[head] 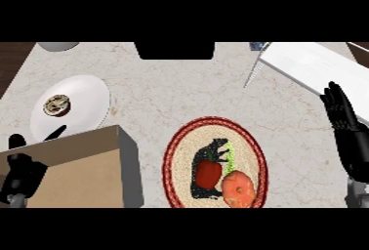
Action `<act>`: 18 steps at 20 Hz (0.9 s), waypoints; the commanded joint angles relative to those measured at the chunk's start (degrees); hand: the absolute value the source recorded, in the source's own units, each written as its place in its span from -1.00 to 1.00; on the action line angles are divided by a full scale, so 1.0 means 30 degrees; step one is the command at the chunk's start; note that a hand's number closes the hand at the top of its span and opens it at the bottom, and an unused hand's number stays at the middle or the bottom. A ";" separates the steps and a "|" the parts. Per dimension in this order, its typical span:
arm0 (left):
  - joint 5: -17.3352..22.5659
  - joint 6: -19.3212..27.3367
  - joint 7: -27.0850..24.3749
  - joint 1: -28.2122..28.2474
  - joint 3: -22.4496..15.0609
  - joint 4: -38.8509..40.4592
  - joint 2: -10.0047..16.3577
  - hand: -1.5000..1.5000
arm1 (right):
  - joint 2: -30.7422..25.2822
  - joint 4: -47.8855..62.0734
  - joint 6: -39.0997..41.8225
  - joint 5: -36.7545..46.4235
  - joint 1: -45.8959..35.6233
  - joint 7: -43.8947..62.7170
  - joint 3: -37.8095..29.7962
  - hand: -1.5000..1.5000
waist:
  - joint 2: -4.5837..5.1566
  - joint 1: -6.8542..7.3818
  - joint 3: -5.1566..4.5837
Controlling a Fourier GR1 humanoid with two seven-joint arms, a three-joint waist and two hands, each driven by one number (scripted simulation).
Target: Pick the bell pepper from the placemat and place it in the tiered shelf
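Red pepper (209,174) just beside orange food (238,190) on mat (169,161); right hand (352,142) spread, well apart; could grab wrong one.

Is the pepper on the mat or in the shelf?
On the placemat: the bell pepper lies beside an orange food, apart from the shelf.

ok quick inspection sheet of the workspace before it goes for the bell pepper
surface: pale marbled counter
job's things: red bell pepper on the round placemat; white tiered shelf at upper right
clutter: orange round item beside the pepper on the mat; white plate holding a small brown item; brown box at lower left
hands: left hand by the box, right hand at the right edge, fingers straight, both holding nothing
cables: nothing seen
surroundings: dark object and grey round thing at the far edge
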 commanded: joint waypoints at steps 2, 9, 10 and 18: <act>-0.0099 0.0272 -0.1376 -0.1137 0.0648 -0.0372 -0.0515 0.00 | 0.1781 -0.0741 -0.2518 0.2047 -0.0827 0.1792 0.1346 1.00 | -0.0405 -0.0248 -0.0362; 0.1795 0.0941 -0.3179 -0.3949 0.0024 -0.2420 -0.1061 0.00 | 0.4945 -0.1385 -0.7854 0.2920 -0.0594 0.7449 0.0543 -1.00 | -0.0412 -0.1091 -0.0354; 0.1575 0.1173 -0.3606 -0.3448 -0.0409 -0.2456 -0.1215 0.00 | 0.5802 -0.2227 -0.7901 0.2495 -0.0030 0.6735 0.1072 -1.00 | -0.0466 -0.0809 -0.0336; 0.1785 0.2043 -0.3072 -0.4695 -0.0915 -0.2005 -0.1323 0.00 | 0.3622 -0.7352 -0.5146 0.4345 0.1384 0.9386 0.4715 -1.00 | -0.0494 -0.0538 -0.0361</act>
